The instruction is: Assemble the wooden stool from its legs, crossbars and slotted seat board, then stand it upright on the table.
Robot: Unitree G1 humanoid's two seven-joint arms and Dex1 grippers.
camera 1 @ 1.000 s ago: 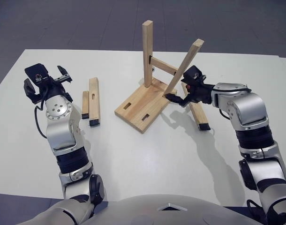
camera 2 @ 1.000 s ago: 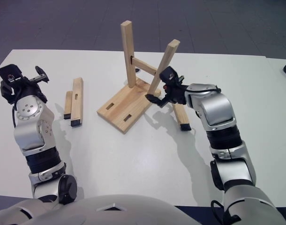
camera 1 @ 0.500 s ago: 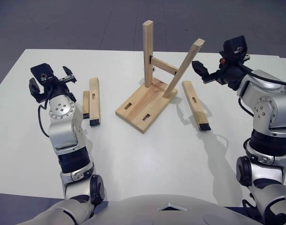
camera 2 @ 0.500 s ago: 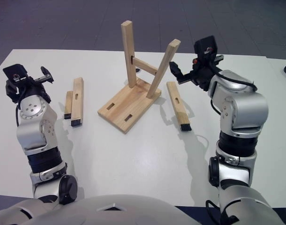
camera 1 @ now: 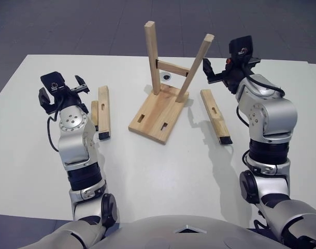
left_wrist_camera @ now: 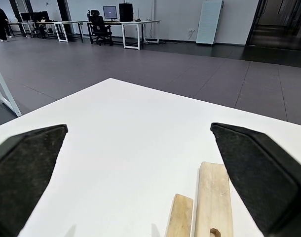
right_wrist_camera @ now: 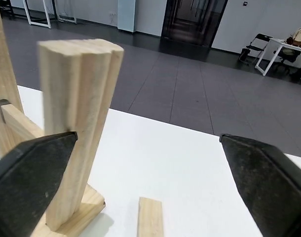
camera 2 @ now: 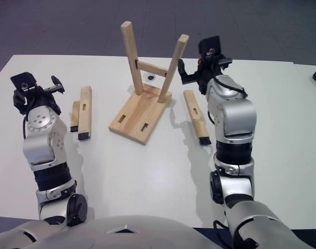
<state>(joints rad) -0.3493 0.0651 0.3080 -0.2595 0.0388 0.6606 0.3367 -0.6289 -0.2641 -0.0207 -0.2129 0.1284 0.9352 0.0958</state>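
The seat board (camera 1: 160, 115) lies flat near the middle of the white table (camera 1: 147, 171), a little toward 12 o'clock. At its far end two legs stand in it. The left leg (camera 1: 152, 57) is nearly upright and the right leg (camera 1: 195, 66) leans toward 1 o'clock. A crossbar (camera 1: 173, 67) joins the two about halfway up. Two slots (camera 1: 141, 118) at the near end of the board are unfilled.

A loose leg (camera 1: 216, 115) lies flat at 3 o'clock from the board, just beside it, with its dark foot pointing toward 6 o'clock. At 9 o'clock from the board lie another leg (camera 1: 103, 111) and a short bar (camera 1: 94, 115), side by side and touching.

The right gripper (camera 1: 230, 66) is raised at 2 o'clock from the board. Its fingers are spread wide and grasp nothing. One finger is close beside the top of the leaning leg, but I cannot tell if it touches.

The left gripper (camera 1: 62, 89) is above the table at 9 o'clock, just beyond the two flat pieces. Its fingers are also spread wide, with nothing between them.
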